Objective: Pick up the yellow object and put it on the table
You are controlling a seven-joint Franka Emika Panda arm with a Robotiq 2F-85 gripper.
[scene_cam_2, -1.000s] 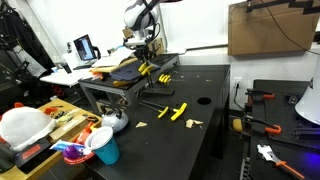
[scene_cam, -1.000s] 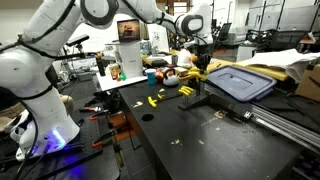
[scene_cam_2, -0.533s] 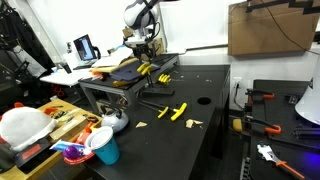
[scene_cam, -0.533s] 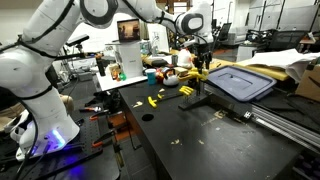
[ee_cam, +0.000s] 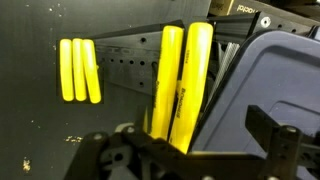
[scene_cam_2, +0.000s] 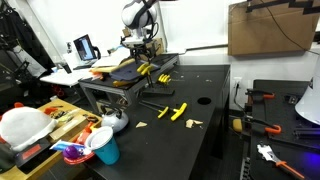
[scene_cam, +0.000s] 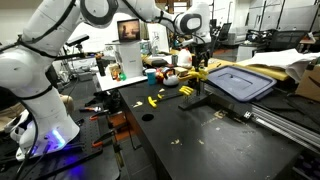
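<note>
My gripper (ee_cam: 197,152) is open and hangs low over the raised rack; it also shows in both exterior views (scene_cam: 201,66) (scene_cam_2: 141,56). Its dark fingers stand wide apart and hold nothing. Directly under them lies the yellow object (ee_cam: 190,80), a long yellow bar handle with another like it close beside it on the left. Its shaft is hidden. An exterior view shows the yellow object (scene_cam: 200,74) as a small yellow spot under the gripper, at the rack's edge. The black table (scene_cam: 200,140) (scene_cam_2: 205,135) spreads out below and in front of the rack.
A grey-blue lid (ee_cam: 270,85) (scene_cam: 240,82) lies right beside the handles, with a mustard cloth (scene_cam: 272,67) behind it. Small yellow pieces (ee_cam: 78,70) (scene_cam: 153,100) (scene_cam_2: 178,110) lie on the table. The table has a round hole (scene_cam_2: 203,100). A cluttered white desk (scene_cam: 135,72) stands behind.
The gripper has gone from shut to open. The arm and the yellow pieces have not visibly moved.
</note>
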